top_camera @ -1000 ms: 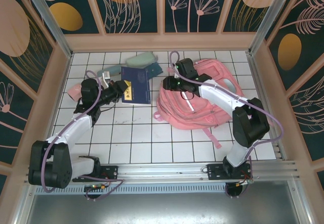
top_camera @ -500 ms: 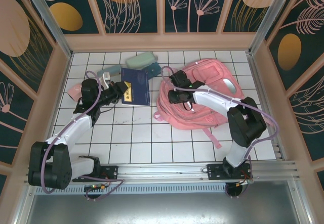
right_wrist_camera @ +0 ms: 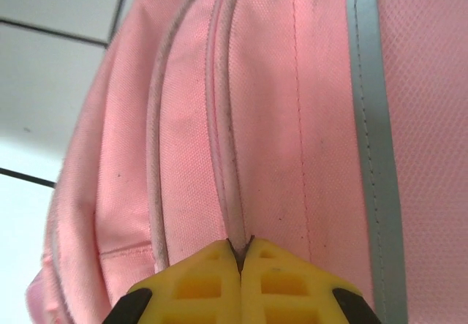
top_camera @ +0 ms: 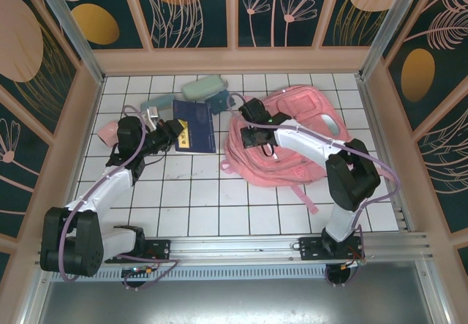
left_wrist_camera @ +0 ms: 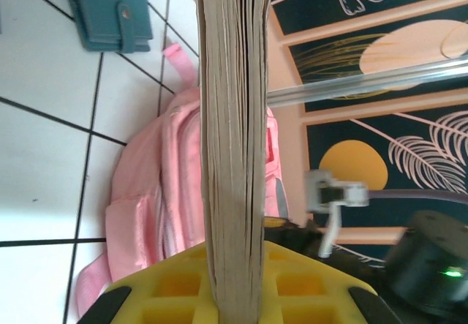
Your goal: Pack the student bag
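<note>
Since one second ago the right gripper [right_wrist_camera: 240, 257] has slid over the student bag [top_camera: 274, 169] toward 6 o'clock, down to the bag's 9 o'clock edge. Its jaws have also come together. The left arm has hardly shifted.

Going from 6 o'clock outward on the tiled table [top_camera: 219, 207], the left gripper [left_wrist_camera: 234, 284] comes first, a little toward 10 o'clock from the middle. It is clamped tight on the blue book [top_camera: 196, 125], whose page edges face the wrist camera.

The bag lies flat at about 2 o'clock from the middle, with a strap trailing toward 5 o'clock. The right arm's yellow fingers [right_wrist_camera: 197, 276] are pressed tip to tip on the bag's zip ridge, beside the grey reflective stripe [right_wrist_camera: 365, 119]. The ridge runs straight into the line where they meet. Whether a pull or a fold is really caught, I cannot tell.

I judge that the step is to open the bag so the book can go in. To do it well, the right arm should first test its hold with a short pull. It should then draw low along the zip line, not upward, so that the bag does not drag over the tiles. The left arm should wait just beside until the mouth is open.

Farther, at 11 to 12 o'clock, lie a teal wallet [top_camera: 218, 102] and a teal pencil case [top_camera: 203, 88].

The yellow label [top_camera: 186, 129] on the book cover is too small to read. No brand or other writing is legible anywhere.
</note>
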You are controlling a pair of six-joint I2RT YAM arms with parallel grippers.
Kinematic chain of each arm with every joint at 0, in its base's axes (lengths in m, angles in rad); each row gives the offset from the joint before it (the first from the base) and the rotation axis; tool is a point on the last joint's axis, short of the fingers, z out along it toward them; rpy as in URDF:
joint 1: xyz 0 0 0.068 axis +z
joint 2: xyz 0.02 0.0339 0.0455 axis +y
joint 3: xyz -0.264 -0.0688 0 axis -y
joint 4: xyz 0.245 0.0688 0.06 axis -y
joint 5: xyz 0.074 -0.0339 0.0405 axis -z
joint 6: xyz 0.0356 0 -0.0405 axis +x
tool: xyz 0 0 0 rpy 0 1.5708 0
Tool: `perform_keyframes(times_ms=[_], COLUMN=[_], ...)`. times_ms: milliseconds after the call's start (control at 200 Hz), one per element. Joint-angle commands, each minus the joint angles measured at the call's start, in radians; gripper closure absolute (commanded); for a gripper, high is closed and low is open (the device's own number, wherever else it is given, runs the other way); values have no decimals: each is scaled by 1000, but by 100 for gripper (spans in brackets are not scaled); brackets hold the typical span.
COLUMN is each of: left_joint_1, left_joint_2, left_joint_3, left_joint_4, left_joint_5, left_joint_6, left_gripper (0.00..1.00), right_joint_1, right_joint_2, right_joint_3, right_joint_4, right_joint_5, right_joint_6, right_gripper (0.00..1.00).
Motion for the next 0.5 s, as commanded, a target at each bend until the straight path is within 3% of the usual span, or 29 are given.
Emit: perform_keyframes(times_ms=[0,205,320,495], left_joint_1=[0,-59,-139,-255], left_joint_2=[-31,-13,35,163], left_joint_3=[-35,-90,-89,-28], left_joint_4=[93,201,290,410], left_joint_5=[-51,-148,-198,-262], left_joint_6=[-41,-119,-168,-227], left_gripper=[100,100,100,100], right_joint_1=[-11,-88,-167,-260], right_joint_2=[-94,-135,-139,-177], right_joint_3=[140,271,334,339], right_joint_4=[12,6,-4,35], right_joint_5=[-68,-248,-431,-586], right_joint_6=[16,46,73,114], right_gripper=[100,100,100,100])
